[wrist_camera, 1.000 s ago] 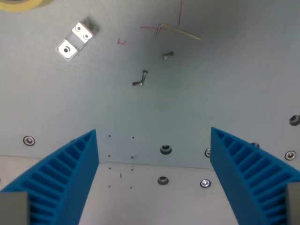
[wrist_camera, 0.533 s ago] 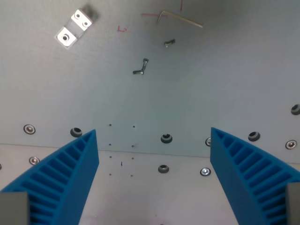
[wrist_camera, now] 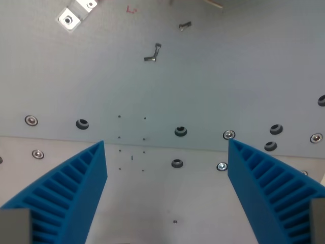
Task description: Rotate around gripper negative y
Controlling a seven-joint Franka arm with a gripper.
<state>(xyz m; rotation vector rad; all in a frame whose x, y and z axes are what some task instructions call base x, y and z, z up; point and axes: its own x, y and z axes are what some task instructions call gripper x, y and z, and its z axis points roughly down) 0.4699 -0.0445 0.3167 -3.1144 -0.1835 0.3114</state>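
My gripper (wrist_camera: 166, 193) is open, with its two blue ribbed fingers (wrist_camera: 66, 198) at the bottom left and bottom right of the wrist view and nothing between them. Below lies a grey metal table (wrist_camera: 203, 86) with a seam between two plates running across the middle. A small bent screw pair (wrist_camera: 153, 53) and a single screw (wrist_camera: 185, 25) lie near the top. A metal bracket (wrist_camera: 73, 14) is cut off by the top left edge.
Bolts and holes line the plate seam, such as a bolt (wrist_camera: 31, 120) at the left, a hole (wrist_camera: 180, 131) in the middle and a bolt (wrist_camera: 228, 134) by the right finger. A red mark (wrist_camera: 131, 9) is drawn near the top.
The whole scene has slid upward in the view, so the camera has tilted. The hex key has mostly left the top edge, the bracket is half out, and more of the near plate shows.
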